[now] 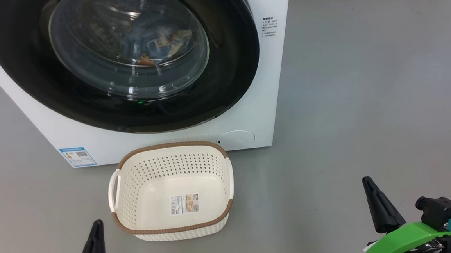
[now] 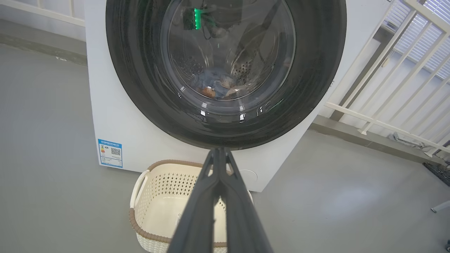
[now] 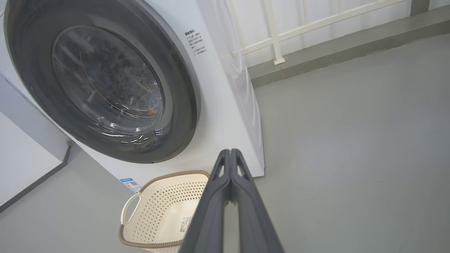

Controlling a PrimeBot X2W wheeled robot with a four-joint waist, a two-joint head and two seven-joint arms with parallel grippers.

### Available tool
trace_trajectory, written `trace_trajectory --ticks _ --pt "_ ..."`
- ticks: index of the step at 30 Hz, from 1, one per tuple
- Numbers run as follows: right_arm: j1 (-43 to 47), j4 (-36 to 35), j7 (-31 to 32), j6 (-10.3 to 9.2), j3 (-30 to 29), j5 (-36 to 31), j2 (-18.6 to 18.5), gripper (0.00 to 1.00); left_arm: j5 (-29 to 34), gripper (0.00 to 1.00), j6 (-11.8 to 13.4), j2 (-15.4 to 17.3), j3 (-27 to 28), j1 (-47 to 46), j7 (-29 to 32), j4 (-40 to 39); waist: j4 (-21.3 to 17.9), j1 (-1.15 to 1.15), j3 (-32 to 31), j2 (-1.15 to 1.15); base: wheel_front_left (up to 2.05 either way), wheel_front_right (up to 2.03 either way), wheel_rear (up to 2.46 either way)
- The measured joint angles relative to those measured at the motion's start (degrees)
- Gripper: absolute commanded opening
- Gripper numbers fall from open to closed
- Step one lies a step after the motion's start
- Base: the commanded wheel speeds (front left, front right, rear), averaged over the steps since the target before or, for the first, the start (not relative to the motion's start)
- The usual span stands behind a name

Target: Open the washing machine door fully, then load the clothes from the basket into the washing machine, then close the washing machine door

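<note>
Head view: noted washing machine door [image 1: 127, 50] shut flat on washing machine [image 1: 273, 80], far left. Saw clothes [image 1: 167, 38] through door glass, low in drum [image 2: 246, 66]. Found basket [image 1: 165, 165] on floor [image 1: 364, 94] just near of machine front, label sticker [image 1: 184, 204] showing on its bare bottom. Logged left jaws pressed together at near left, right jaws pressed together at near right, both apart from basket.

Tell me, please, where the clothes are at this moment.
In the head view the clothes lie inside the washing machine, behind the glass of the washing machine door, at upper centre. The basket stands on the floor just before it.
</note>
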Motion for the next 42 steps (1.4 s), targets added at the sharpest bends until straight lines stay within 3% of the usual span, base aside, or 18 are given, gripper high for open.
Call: trace_trajectory --ticks 42 --pt "-0.1 0.0 6.6 0.00 -3.0 24.9 0.6 0.00 -24.3 0.00 0.0 -0.9 2.5 -1.9 6.0 2.8 -0.1 0.00 -1.2 0.00 0.00 0.00 0.00"
